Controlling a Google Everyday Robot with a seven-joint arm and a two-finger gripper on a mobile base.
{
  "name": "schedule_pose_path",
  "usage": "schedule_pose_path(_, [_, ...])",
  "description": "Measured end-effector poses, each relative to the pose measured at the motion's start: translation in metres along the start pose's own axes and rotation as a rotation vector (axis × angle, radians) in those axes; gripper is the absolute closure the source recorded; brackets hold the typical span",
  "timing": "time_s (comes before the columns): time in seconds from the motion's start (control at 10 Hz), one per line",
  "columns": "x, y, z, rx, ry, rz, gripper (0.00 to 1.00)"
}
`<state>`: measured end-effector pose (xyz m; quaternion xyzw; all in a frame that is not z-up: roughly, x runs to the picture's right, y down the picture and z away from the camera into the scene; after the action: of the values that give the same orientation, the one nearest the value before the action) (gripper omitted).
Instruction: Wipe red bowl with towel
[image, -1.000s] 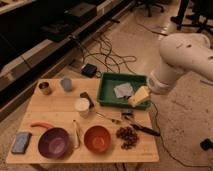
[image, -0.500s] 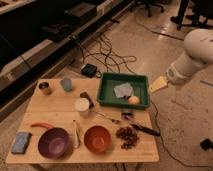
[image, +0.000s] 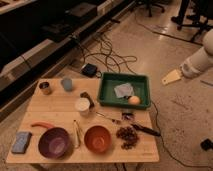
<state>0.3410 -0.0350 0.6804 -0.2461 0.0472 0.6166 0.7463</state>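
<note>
My hand, the pale wedge at the end of my white arm, hangs out over the bare floor, clear of the wooden counter and just past the far corner of the green plastic tray. I cannot tell whether it is clenched or released. I see nothing in it.

The towel, a small grey-blue square of cloth, lies flat inside that tray, beside a small orange fruit. The red bowl, round and open side up, sits near the front edge of the counter between a purple bowl and a dark cluster of grapes. It looks empty.

As I judge it, nothing of the wiping has begun, since the towel is not in my grasp. What the next move turns on is this: from my hand, the towel lies leftward in the view and a little lower, over the tray's rim. The bowl lies further off, on a much steeper diagonal, well apart from me. So the towel comes first, and I must drop down past the tray wall without nudging the fruit.
</note>
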Motion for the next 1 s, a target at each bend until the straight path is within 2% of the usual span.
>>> schedule_pose_path(0.7, [-0.006,-0.002,0.002,0.002,-0.002,-0.010,0.20])
schedule_pose_path(0.9, [-0.030,-0.009,0.017,-0.014,-0.001,-0.016,0.20])
schedule_pose_path(1.0, [-0.050,-0.013,0.029,-0.022,0.000,-0.011,0.20])
